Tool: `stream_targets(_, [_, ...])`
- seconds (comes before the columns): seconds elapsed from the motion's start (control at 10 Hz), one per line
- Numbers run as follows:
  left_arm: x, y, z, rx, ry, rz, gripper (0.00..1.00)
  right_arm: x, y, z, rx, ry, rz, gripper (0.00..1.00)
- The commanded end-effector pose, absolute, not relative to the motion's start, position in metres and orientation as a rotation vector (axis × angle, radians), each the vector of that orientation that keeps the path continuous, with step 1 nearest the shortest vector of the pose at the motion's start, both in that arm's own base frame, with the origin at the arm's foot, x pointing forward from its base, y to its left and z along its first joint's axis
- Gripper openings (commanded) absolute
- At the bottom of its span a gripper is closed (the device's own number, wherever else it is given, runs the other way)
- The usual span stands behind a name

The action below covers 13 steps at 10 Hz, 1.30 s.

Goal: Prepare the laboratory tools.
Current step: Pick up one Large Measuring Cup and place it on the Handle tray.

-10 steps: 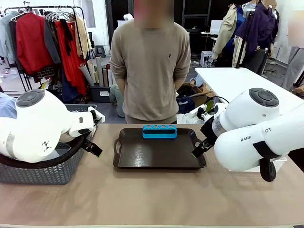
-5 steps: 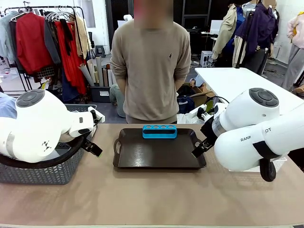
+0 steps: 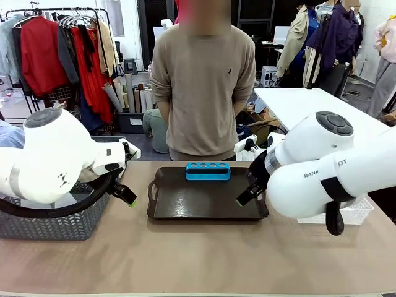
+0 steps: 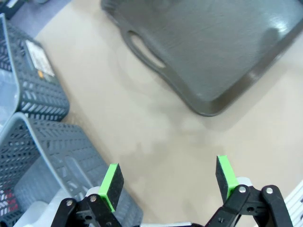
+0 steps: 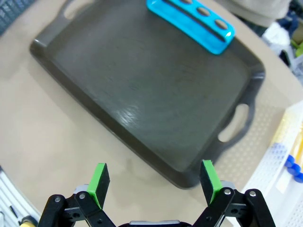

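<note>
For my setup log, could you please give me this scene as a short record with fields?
tray: dark tray in the middle of the table, holding just the rack
rack: blue four-hole rack at the tray's far edge, no tubes in it
left hand: open, empty, above bare table beside the grey basket
right hand: open, empty, by the tray's right side
person: standing at the far side, arms behind the back
</note>
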<state>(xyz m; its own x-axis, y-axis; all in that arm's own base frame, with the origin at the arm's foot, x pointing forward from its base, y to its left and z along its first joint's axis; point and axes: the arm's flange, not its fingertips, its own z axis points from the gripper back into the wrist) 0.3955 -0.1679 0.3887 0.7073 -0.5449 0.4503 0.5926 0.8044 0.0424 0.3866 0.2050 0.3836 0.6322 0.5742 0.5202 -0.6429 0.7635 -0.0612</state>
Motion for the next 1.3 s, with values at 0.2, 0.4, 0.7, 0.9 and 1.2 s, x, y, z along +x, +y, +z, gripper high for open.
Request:
stream_targets(0.2, [0.403,-0.143,0.445,-0.307,-0.451,-0.738,1.00,0.411,0.189,0.440,0.299,-0.444,0.730,1.00])
stream_targets(0.4, [0.408,-0.125,0.469,-0.315,-0.497,-0.780,1.00,0.420,0.178,0.473,0.325,-0.453,0.723,1.00])
stream_targets(0.7, [0.414,-0.116,0.497,-0.319,-0.524,-0.828,1.00,0.436,0.152,0.514,0.397,-0.464,0.719,1.00])
stream_targets(0.9, [0.409,-0.116,0.496,-0.300,-0.516,-0.798,1.00,0.428,0.159,0.510,0.347,-0.456,0.698,1.00])
stream_targets(1.2, [0.409,-0.116,0.496,-0.300,-0.516,-0.798,1.00,0.428,0.159,0.510,0.347,-0.456,0.698,1.00])
